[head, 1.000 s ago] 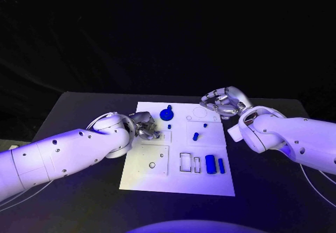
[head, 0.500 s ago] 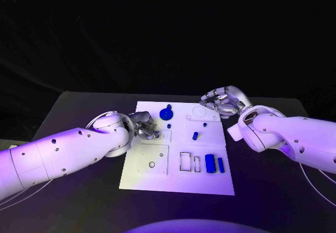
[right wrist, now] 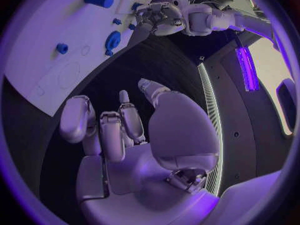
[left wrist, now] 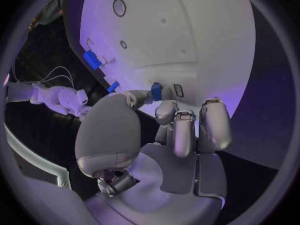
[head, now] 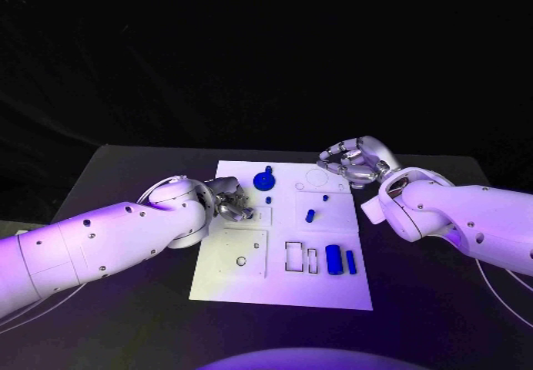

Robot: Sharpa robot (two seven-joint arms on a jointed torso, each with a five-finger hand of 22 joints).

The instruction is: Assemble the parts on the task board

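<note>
We saw the left robot hand pinching a small blue part at the task board's left edge, mid-tabletop. The right robot hand hovered off the board's far right corner, fingers curled around nothing. Two blue bars lay near the board's right edge.

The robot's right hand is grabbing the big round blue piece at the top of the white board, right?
Not quite. The right hand holds nothing; it sits off the far right corner of the white board, as the head view shows. The big round blue piece lies untouched on the board.
</note>
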